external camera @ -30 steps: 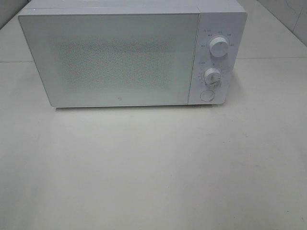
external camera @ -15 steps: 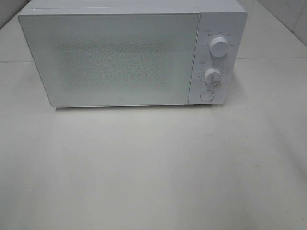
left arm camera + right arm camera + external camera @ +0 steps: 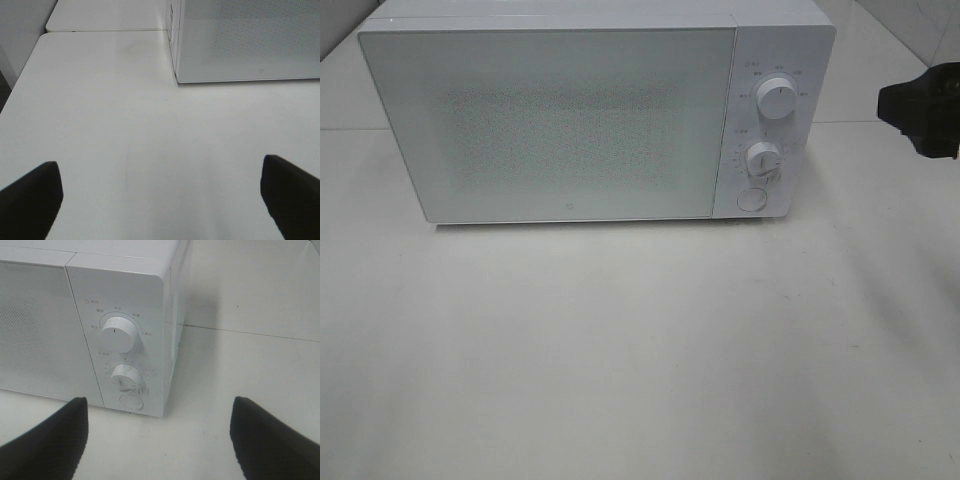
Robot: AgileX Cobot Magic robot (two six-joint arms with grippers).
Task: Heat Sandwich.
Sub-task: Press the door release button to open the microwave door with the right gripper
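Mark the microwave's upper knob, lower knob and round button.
upper knob (image 3: 118, 335): right wrist view, middle of its face.
lower knob (image 3: 126, 377): right wrist view, middle of its face.
round button (image 3: 751, 199): exterior high view, centre of the button.

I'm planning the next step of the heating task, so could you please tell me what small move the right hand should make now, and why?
Probably advance the right hand toward the round button under the lower knob. The microwave door is shut, and this open hand faces the control panel. That button likely releases the door.
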